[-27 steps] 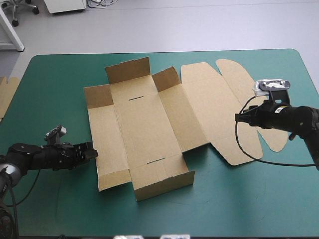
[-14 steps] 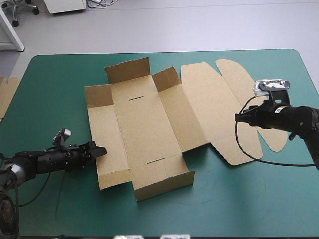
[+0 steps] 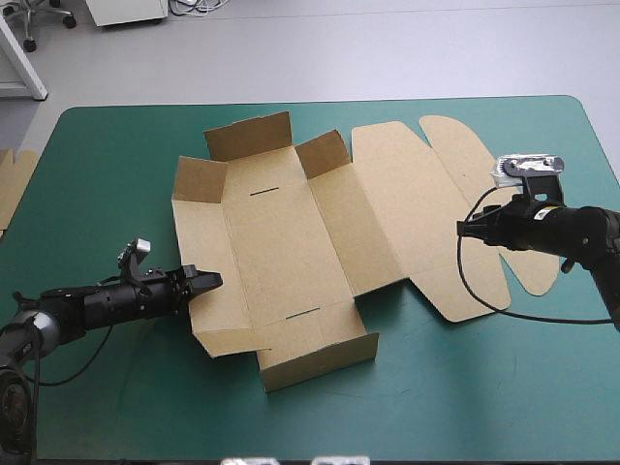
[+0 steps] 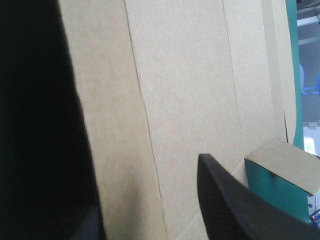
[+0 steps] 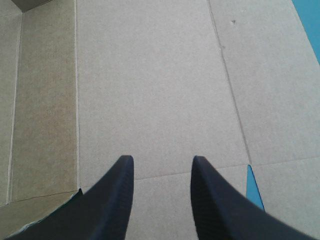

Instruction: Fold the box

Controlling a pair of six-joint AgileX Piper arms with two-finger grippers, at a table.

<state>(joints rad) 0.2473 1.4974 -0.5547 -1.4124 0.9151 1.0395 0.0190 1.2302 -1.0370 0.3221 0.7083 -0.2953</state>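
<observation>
Box [image 3: 291,242] is spread open across the middle of the teal-green table [image 3: 465,407], its end flaps raised. At its long left wall [image 3: 205,242] the left gripper [image 3: 208,280] is set, fingers apart, nothing gripped. Over the box's lid [image 3: 407,203] the right gripper [image 3: 461,231] is held, likewise parted. That wall is best pushed up evenly along its crease, with the base kept from sliding.
</observation>
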